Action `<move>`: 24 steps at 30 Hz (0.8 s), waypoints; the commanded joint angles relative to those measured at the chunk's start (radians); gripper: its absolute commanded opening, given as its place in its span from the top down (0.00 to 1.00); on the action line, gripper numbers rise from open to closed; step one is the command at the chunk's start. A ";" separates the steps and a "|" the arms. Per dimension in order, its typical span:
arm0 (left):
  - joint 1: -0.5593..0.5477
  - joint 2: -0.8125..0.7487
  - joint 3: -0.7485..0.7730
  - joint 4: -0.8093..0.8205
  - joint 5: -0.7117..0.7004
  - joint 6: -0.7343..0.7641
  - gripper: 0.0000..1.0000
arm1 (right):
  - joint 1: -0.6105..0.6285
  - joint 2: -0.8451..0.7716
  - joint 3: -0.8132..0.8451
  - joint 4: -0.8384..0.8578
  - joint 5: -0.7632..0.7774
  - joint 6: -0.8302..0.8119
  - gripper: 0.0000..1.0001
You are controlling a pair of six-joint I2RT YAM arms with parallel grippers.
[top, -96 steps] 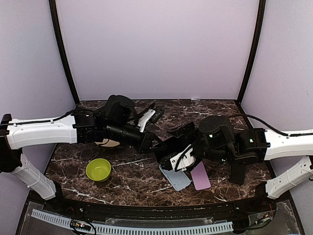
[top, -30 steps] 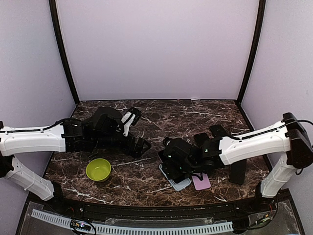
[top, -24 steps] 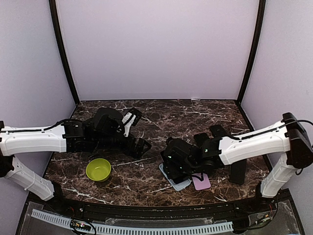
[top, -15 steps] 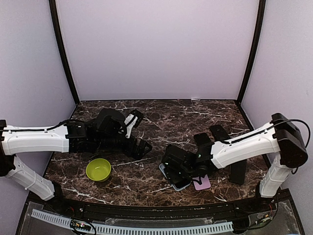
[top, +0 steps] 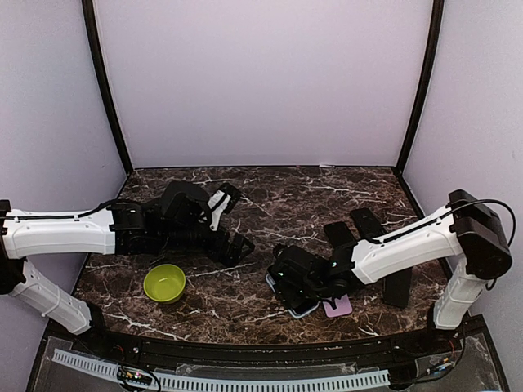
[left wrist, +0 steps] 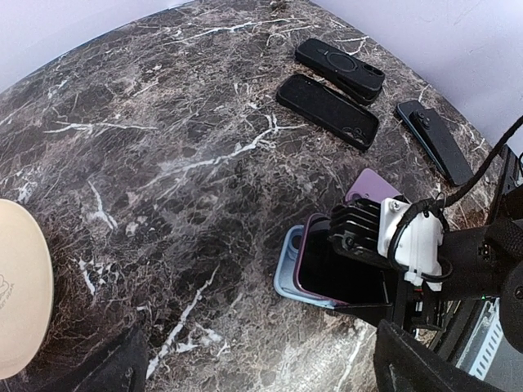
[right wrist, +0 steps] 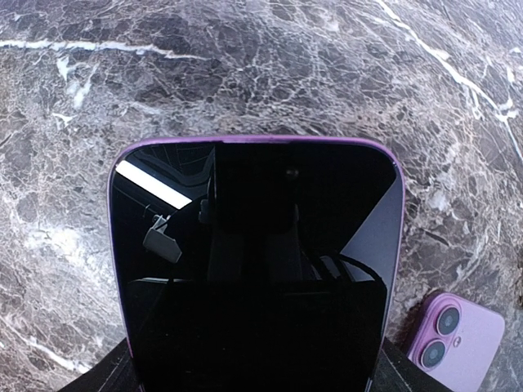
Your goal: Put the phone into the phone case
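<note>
Across the dark marble desk (top: 327, 192) both arms are reaching toward the middle. On the left side, the left claw (top: 239, 245) is hanging with its fingers spread wide and nothing between them, well apart from the work and looking down on it. Lower right of centre, the right claw (left wrist: 353, 278) is pinching the near end of the purple-rimmed phone (right wrist: 255, 269), screen up, and is holding it low over the light-blue phone case (left wrist: 286, 276).

A green bowl (top: 164, 282) is sitting near the left arm, away from the task. Three dark handsets or covers (left wrist: 327, 110) are lying in a loose row at the far right. Just beside the case, a second purple phone (left wrist: 372, 184) is lying face-down with its lenses showing.

Judging from the left wrist view, the picking-up and carrying are done, and the seating is under way but not finished. Blue rim is showing along only one side and one end of the phone, so it seems to be lying offset rather than pressed in. No case edge is showing in the right wrist view, so whether any corner is touching cannot be told. Squaring, pressing home and letting go are remaining.
</note>
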 commanded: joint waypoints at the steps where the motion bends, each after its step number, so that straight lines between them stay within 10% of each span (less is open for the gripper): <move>1: 0.001 -0.001 0.031 0.005 0.009 0.022 0.01 | -0.011 0.017 0.011 0.058 0.005 -0.020 0.76; 7: 0.001 0.000 0.031 0.002 0.004 0.031 0.01 | -0.010 0.027 0.004 0.033 -0.011 0.030 0.66; 16: 0.001 0.008 0.034 -0.003 0.003 0.039 0.01 | -0.006 0.021 0.021 -0.042 -0.008 0.058 0.12; 24: 0.001 0.009 0.031 -0.008 0.003 0.042 0.01 | -0.006 0.004 0.063 -0.108 -0.036 0.028 0.08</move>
